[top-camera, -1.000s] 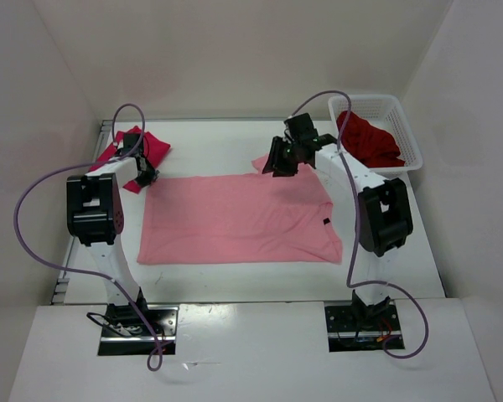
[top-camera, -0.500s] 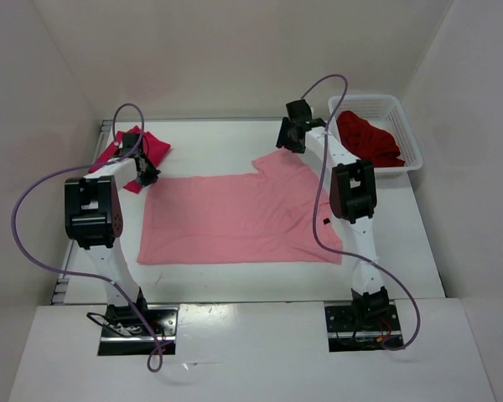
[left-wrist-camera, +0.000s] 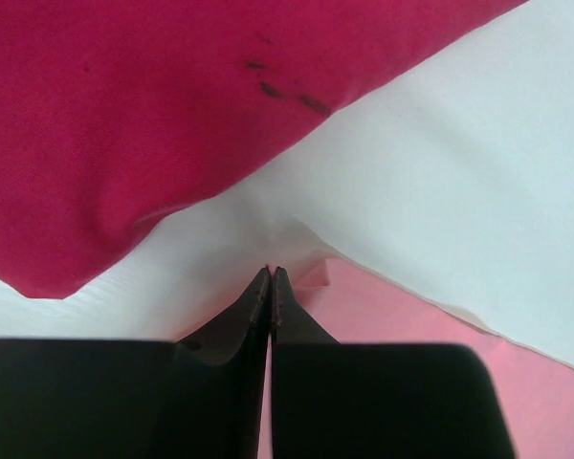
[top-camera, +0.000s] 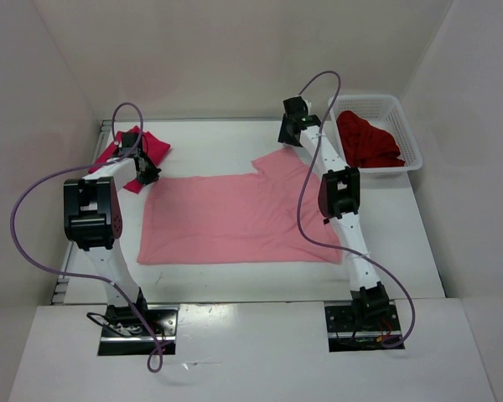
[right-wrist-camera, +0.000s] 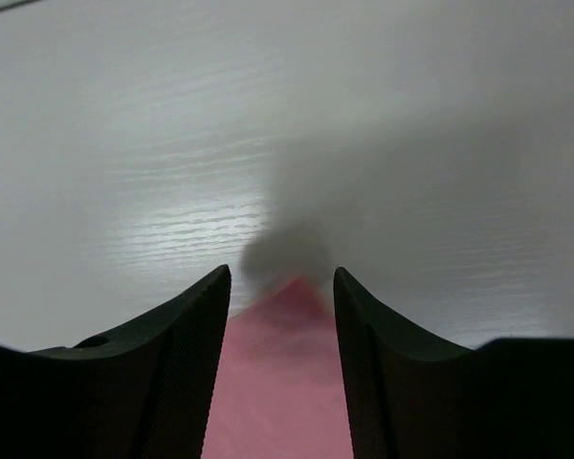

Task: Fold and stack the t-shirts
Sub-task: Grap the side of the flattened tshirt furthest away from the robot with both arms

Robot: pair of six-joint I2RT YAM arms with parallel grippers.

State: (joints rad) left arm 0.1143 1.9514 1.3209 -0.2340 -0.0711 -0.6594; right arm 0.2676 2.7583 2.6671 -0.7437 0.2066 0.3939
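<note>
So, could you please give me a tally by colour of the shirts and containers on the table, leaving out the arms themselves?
crimson-magenta t-shirt: 1
light pink t-shirt: 1
dark maroon t-shirt: 1
white mesh basket: 1
Total: 4

Overhead, wrist close-ups — seemingly sharing pink t-shirt [top-camera: 235, 222]

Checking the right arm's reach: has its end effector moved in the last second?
Yes. The right end effector went toward the back wall, now level with the white mesh basket.
</note>
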